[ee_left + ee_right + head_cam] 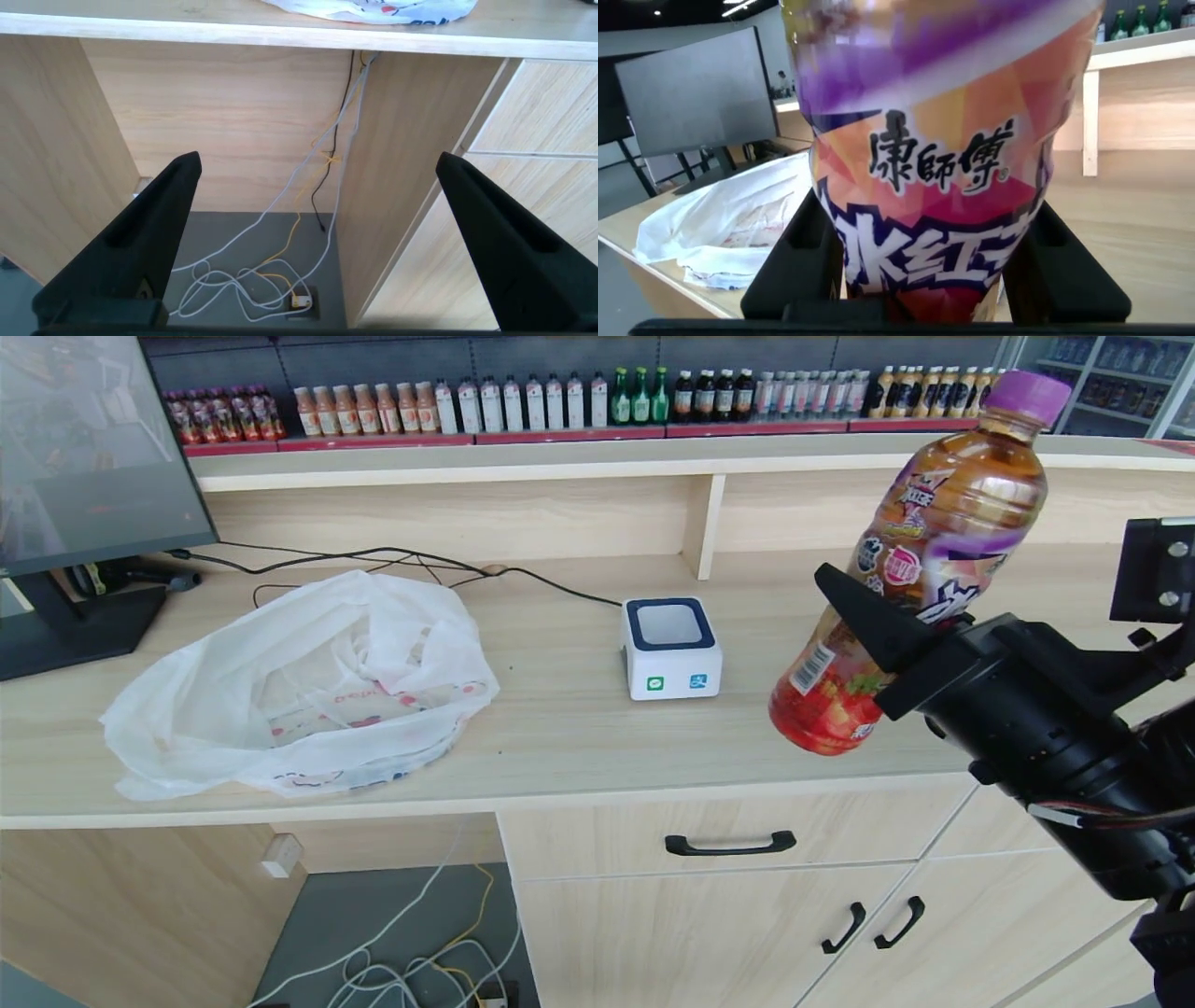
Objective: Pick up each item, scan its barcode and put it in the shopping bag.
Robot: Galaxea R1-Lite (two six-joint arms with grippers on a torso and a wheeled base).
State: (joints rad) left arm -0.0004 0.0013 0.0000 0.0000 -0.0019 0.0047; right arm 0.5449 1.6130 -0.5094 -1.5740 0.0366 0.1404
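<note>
A tea bottle with a purple cap and a colourful label hangs tilted above the counter's right part, barcode facing left and down. My right gripper is shut on the bottle around its middle. The white barcode scanner stands on the counter, left of the bottle. A white shopping bag lies open on the counter's left part; its edge is near the counter front. My left gripper is open below the counter front, facing the cable niche, with nothing between its fingers.
A monitor on a black stand occupies the counter's back left, with cables trailing behind the bag. A raised shelf with several bottles runs along the back. Drawers sit under the counter; loose cables lie on the floor.
</note>
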